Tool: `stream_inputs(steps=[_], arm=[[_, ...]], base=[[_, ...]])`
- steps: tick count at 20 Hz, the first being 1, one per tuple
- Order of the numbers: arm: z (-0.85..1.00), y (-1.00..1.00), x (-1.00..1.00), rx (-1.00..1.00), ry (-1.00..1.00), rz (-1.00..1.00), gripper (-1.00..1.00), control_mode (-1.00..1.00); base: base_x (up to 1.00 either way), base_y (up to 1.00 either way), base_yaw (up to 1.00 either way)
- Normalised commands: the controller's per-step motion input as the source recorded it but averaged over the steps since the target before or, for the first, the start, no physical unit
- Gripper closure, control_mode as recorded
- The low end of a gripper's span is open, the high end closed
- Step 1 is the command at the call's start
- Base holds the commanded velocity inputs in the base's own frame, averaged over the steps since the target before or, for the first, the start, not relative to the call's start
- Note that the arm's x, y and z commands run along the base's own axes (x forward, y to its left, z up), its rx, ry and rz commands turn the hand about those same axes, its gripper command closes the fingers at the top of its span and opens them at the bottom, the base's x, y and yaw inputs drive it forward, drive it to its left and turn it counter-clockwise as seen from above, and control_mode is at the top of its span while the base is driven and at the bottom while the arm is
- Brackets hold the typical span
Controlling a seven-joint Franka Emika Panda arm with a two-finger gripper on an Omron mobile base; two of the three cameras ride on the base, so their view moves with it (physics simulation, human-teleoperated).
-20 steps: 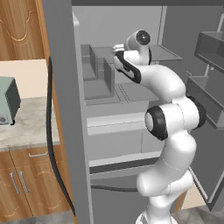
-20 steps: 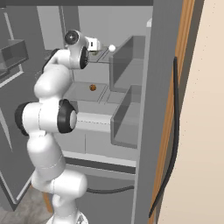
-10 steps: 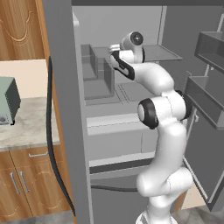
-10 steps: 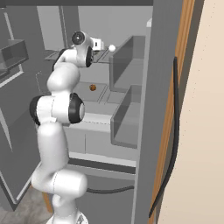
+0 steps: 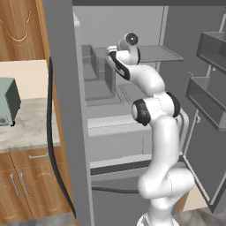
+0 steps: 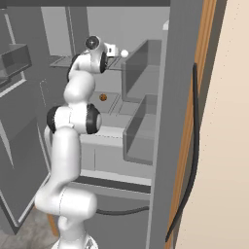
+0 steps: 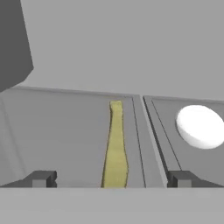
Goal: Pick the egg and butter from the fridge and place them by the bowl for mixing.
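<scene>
My arm reaches into the open fridge [image 5: 62, 88] at its upper shelf [image 7: 65, 131]. The butter [image 7: 115, 148], a thin yellow stick, lies on that shelf and runs away from the hand, between the two fingertips. My gripper [image 7: 111, 179] is open around its near end and touches nothing. The egg [image 7: 200, 126], small and white, rests on the shelf to the right of the butter, beyond the right fingertip. From the right base view the egg [image 6: 124, 53] sits just past the gripper [image 6: 114, 50]. The bowl is out of view.
Grey bins [image 6: 141, 68] hang on the inner side of the fridge's open left door. A small orange-brown thing [image 6: 103, 97] lies on the shelf below. Door bins [image 5: 207, 101] hang on the open door at right. A grey-green appliance [image 5: 6, 103] stands on the counter at left.
The arm has straightened and pushed the hand deeper into the fridge along the upper shelf. The jaws have stayed open.
</scene>
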Motion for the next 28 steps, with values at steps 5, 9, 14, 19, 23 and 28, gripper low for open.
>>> stream_inputs(steps=[5,9,14,19,23,28], arm=[[-0.02,0.00,0.14,0.00,0.07,0.00,-1.00,-1.00],[-0.57,0.00,0.00,0.00,0.04,0.00,-1.00,-1.00],[-0.72,0.01,0.07,0.00,0.00,0.00,-1.00,-1.00],[-0.24,0.00,0.47,-0.03,-0.02,0.00,-1.00,-1.00],[-0.86,0.02,0.29,-0.03,0.08,0.00,1.00,-1.00],[-0.23,0.01,0.01,-0.01,0.02,0.00,1.00,-1.00]], base=[[0.00,0.00,0.00],[0.00,0.00,0.00],[0.00,0.00,0.00],[0.00,0.00,0.00],[0.00,0.00,0.00],[0.00,0.00,0.00]])
